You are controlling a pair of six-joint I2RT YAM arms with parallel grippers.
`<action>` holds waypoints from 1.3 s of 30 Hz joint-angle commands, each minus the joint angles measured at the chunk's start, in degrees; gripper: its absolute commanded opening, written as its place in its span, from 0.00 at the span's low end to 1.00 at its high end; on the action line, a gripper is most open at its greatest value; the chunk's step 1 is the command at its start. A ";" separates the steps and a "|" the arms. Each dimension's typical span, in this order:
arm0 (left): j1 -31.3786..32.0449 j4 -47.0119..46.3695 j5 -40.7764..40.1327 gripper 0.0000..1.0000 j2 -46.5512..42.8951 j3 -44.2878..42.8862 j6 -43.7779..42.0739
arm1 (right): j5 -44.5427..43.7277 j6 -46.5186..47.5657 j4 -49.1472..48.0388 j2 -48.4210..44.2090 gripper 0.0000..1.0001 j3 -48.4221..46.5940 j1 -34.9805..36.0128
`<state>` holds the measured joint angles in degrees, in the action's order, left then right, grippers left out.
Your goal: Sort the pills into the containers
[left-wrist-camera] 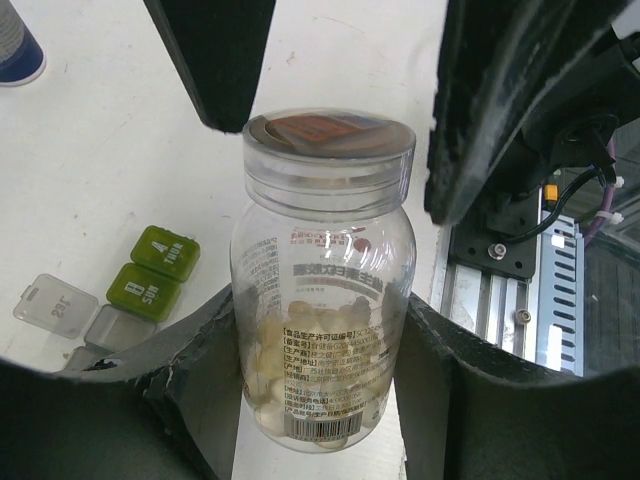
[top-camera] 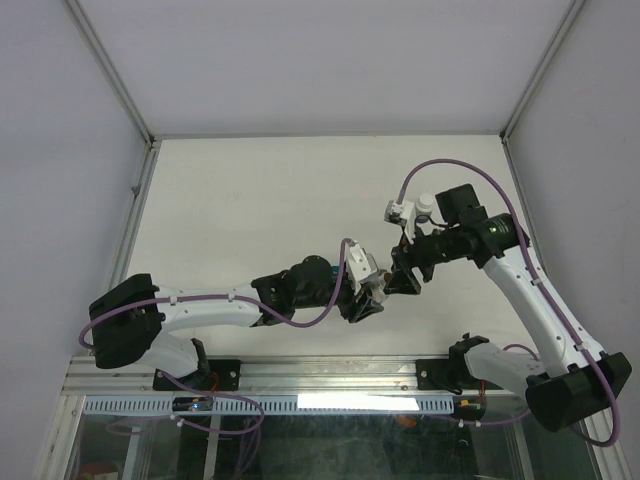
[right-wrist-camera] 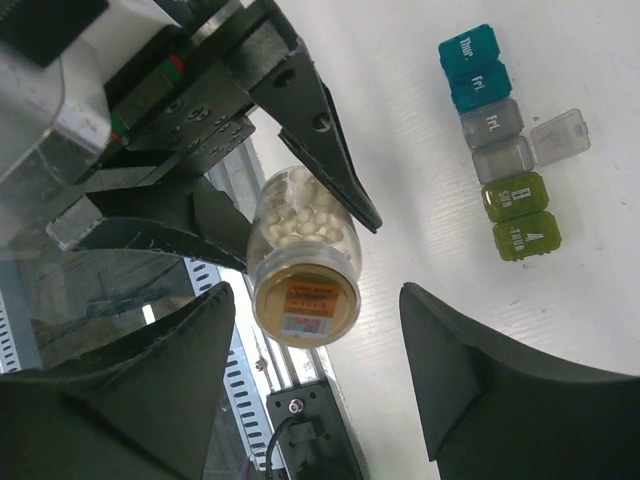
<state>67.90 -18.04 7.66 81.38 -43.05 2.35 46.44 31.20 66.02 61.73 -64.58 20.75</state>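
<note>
Containers (left-wrist-camera: 140,285) partly behind left end effector (left-wrist-camera: 320,335)

Lab: white-walled enclosure (top-camera: 300,60), aluminium frame (top-camera: 110,70)

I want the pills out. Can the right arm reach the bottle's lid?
Probably yes. The left gripper holds the bottle by its body, leaving the lid bare, and the right gripper is open, facing it, nothing between.

On the containers (right-wrist-camera: 490,125), the teal lid (right-wrist-camera: 468,48) read "Thur.", the blue lid (right-wrist-camera: 480,86) "Fri."; the green lids (left-wrist-camera: 165,252) showed "A THUR" and "B SUN". The bottle (left-wrist-camera: 322,330) label's print was too small to read.
</note>
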 commanded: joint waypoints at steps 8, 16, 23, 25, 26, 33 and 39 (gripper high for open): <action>0.35 -2.39 -0.88 0.00 0.09 -3.14 0.72 | -1.73 -3.54 -1.79 0.14 0.30 -1.55 3.67; -0.33 -2.32 8.23 0.00 0.07 -2.58 -3.97 | 8.94 34.17 15.19 0.77 0.00 -5.32 4.56; -4.43 -0.67 21.19 0.00 0.88 -4.03 -6.52 | 8.72 65.48 17.90 -0.29 0.02 -3.71 4.65; -4.74 -0.50 20.92 0.00 1.71 -4.18 -6.64 | 10.43 62.54 17.24 0.72 0.15 -4.44 4.65; -4.79 -0.48 20.58 0.00 1.69 -4.09 -6.72 | 11.03 59.94 16.32 0.72 0.28 -4.19 4.65; -4.79 -3.48 17.29 0.00 1.10 -1.57 -4.93 | 5.63 28.48 5.25 -4.33 0.97 -2.70 4.47; -4.76 -8.32 14.84 0.00 -1.37 1.23 -1.19 | 2.12 9.43 1.00 -7.32 0.97 -0.29 4.49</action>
<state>63.64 -19.66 24.47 83.20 -43.03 -1.83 50.85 59.07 73.21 56.53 -66.46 25.06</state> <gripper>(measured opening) 0.519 0.980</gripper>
